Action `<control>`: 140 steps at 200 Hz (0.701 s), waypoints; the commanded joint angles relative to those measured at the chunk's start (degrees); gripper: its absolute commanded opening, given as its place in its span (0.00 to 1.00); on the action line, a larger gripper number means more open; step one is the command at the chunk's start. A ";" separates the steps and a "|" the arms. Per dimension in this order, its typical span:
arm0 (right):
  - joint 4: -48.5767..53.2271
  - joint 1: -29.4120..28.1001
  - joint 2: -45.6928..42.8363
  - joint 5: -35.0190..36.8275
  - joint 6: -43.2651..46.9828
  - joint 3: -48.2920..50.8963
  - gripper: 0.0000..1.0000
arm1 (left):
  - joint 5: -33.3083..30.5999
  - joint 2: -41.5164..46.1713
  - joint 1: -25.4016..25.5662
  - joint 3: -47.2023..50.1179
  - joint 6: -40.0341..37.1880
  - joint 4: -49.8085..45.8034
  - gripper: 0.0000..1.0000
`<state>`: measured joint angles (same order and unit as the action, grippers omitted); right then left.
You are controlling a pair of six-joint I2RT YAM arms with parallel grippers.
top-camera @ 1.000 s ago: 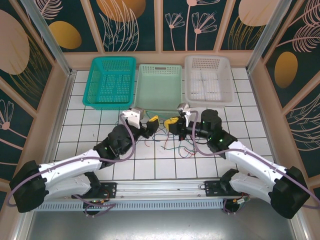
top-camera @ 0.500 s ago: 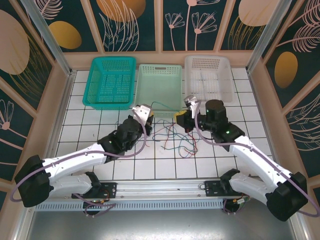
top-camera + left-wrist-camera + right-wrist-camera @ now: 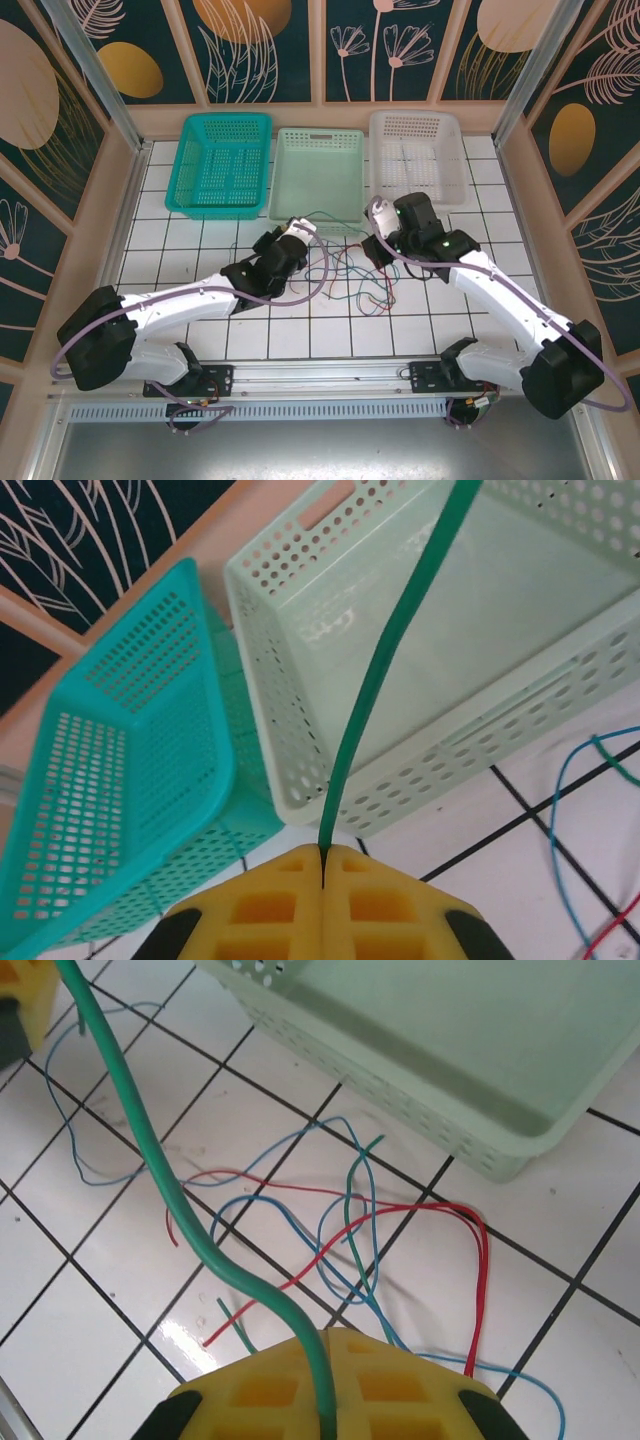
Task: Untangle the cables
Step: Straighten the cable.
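Stretching between the arms, a green cable is clamped in the shut left gripper and the shut right gripper. The other cables, red, blue and green, lie tangled on the tiles just before a pale green basket, which sits between a teal basket and a white basket. A second ago the left jaws stood apart. The table is white-tiled, and the walls are dark floral panels.
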<state>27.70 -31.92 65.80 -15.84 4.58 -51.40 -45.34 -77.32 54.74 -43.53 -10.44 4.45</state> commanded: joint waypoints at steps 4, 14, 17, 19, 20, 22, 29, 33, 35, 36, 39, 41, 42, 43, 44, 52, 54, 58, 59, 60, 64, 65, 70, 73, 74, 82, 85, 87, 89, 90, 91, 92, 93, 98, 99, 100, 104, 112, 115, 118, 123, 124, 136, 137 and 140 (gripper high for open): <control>3.56 0.23 0.03 1.95 3.13 0.51 0.00 | -8.03 0.17 -0.10 -0.84 -6.74 3.47 0.00; 4.79 0.23 0.41 3.77 3.90 0.77 0.00 | -10.47 0.16 -0.16 0.06 -9.93 5.13 0.00; 5.10 0.23 0.47 4.38 4.12 0.87 0.00 | -11.15 0.22 -0.18 0.39 -10.85 5.73 0.00; 5.33 0.22 0.54 4.67 4.23 0.93 0.00 | -11.56 0.23 -0.17 0.60 -11.45 6.09 0.00; 5.47 0.21 0.63 4.89 4.26 0.94 0.00 | -11.67 0.24 -0.16 0.66 -11.67 6.23 0.00; 5.53 0.26 0.73 5.21 4.22 0.90 0.00 | -12.01 0.33 -0.23 0.89 -12.43 6.43 0.00; 5.43 1.94 0.82 5.27 4.36 0.94 0.00 | -12.47 0.50 -0.25 1.73 -14.38 7.50 0.00; 5.39 1.87 0.89 5.10 4.77 0.86 0.00 | -12.35 0.72 -0.25 2.17 -15.64 8.09 0.00; 5.42 1.80 0.95 4.98 4.94 0.82 0.00 | -12.32 0.80 -0.25 2.43 -16.19 8.35 0.00; 5.38 1.79 0.97 4.96 5.06 0.79 0.00 | -12.36 0.87 -0.25 2.50 -16.32 8.50 0.00; 5.33 1.70 0.99 4.94 5.22 0.77 0.00 | -12.42 1.06 -0.25 3.01 -17.30 9.09 0.00; 5.29 1.62 1.13 5.05 5.34 0.79 0.00 | -12.52 1.17 -0.25 3.32 -17.90 9.55 0.00; 5.32 1.61 1.11 5.08 5.39 0.78 0.00 | -12.55 1.23 -0.25 3.52 -18.23 9.85 0.00; 5.24 1.56 1.14 5.14 5.42 0.78 0.00 | -12.56 1.31 -0.25 3.75 -18.49 10.17 0.00; 5.25 1.54 1.20 5.21 5.43 0.82 0.00 | -12.70 1.39 -0.25 3.95 -18.84 10.51 0.00; 5.25 1.43 1.39 5.46 5.78 0.62 0.00 | -13.60 1.98 -0.25 5.72 -21.55 13.73 0.00; 5.30 1.43 1.47 5.46 5.92 0.60 0.00 | -13.93 2.21 -0.25 6.13 -22.19 14.47 0.00; 5.34 1.42 1.65 5.46 6.07 0.53 0.00 | -14.33 2.50 -0.25 6.92 -23.20 16.15 0.00; 5.39 1.38 1.72 5.46 6.11 0.48 0.00 | -14.38 2.60 -0.25 7.08 -23.43 16.62 0.00; 5.41 1.36 1.75 5.46 6.17 0.49 0.00 | -14.40 2.69 -0.29 7.24 -23.55 17.03 0.00; 5.46 1.34 1.98 5.61 6.29 0.39 0.00 | -14.31 3.18 -0.32 7.74 -24.04 17.99 0.00; 5.53 1.34 2.01 5.67 6.35 0.40 0.00 | -14.28 3.25 -0.33 7.84 -24.12 18.06 0.00; 5.66 1.17 2.34 5.97 6.60 0.20 0.00 | -13.77 3.85 -0.34 8.13 -24.00 18.56 0.00; 5.76 1.04 2.53 6.06 6.64 0.07 0.00 | -13.47 4.33 -0.38 8.21 -23.71 18.65 0.00; 5.77 1.01 2.60 6.07 6.66 0.03 0.00 | -13.29 4.52 -0.40 8.25 -23.60 18.66 0.00; 5.41 0.90 2.82 5.97 6.48 -0.22 0.00 | -12.20 5.52 -0.48 8.11 -22.51 18.58 0.00; 5.10 0.90 2.84 5.68 6.42 -0.24 0.00 | -11.81 5.90 -0.49 7.99 -21.98 18.50 0.00; 4.84 0.90 2.78 5.43 6.37 -0.32 0.00 | -11.57 6.11 -0.44 7.90 -21.73 18.45 0.00; 4.56 0.90 2.72 5.10 6.33 -0.36 0.00 | -11.38 6.34 -0.43 7.81 -21.38 18.42 0.00; 4.42 0.90 2.69 4.98 6.33 -0.36 0.00 | -11.32 6.46 -0.38 7.83 -21.20 18.41 0.00; 4.31 0.90 2.63 4.82 6.28 -0.37 0.00 | -11.25 6.56 -0.40 7.75 -21.07 18.41 0.00; 4.17 0.90 2.61 4.71 6.21 -0.37 0.00 | -11.16 6.65 -0.41 7.71 -20.92 18.41 0.00; 4.01 0.90 2.55 4.56 6.13 -0.37 0.00 | -11.12 6.70 -0.42 7.69 -20.80 18.40 0.00; 3.00 0.90 2.37 3.91 5.78 -0.41 0.00 | -10.84 7.21 -0.44 7.31 -20.12 18.40 0.00; 2.72 0.90 2.25 3.81 5.70 -0.35 0.00 | -10.79 7.29 -0.43 7.27 -20.00 18.36 0.01; 2.45 0.90 2.15 3.67 5.61 -0.32 0.00 | -10.80 7.41 -0.47 7.16 -19.94 18.34 0.02; 1.55 0.98 1.75 3.01 5.25 -0.34 0.00 | -10.61 7.72 -0.48 6.76 -19.07 18.05 0.05; -0.61 1.15 0.98 1.64 4.38 -0.21 0.00 | -9.91 8.27 -0.36 5.64 -17.53 16.90 0.22; -1.59 1.28 0.71 1.27 3.98 -0.20 0.00 | -9.66 8.54 -0.35 5.18 -16.71 16.38 0.29; -2.46 1.40 0.33 0.91 3.64 -0.20 0.00 | -9.33 8.77 -0.36 4.68 -16.00 15.85 0.32; -3.67 1.70 -0.03 0.19 2.92 -0.24 0.00 | -8.87 9.06 -0.39 3.80 -14.70 14.73 0.36; -3.91 1.78 -0.13 0.06 2.82 -0.26 0.00 | -8.70 9.13 -0.37 3.58 -14.57 14.46 0.37; -6.43 2.77 -0.82 -0.64 1.09 -0.93 0.00 | -7.30 10.00 -0.34 1.06 -10.57 11.58 0.57; -6.65 2.89 -0.83 -0.58 0.89 -1.05 0.00 | -7.12 10.08 -0.34 0.89 -10.31 11.39 0.58; -7.32 3.23 -0.91 -0.52 0.25 -1.26 0.00 | -6.68 10.41 -0.36 0.46 -9.48 10.81 0.62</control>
<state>26.59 -30.61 67.48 -14.57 8.64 -51.27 -53.01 -69.30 54.68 -37.89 -27.18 18.39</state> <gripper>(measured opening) 0.075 0.468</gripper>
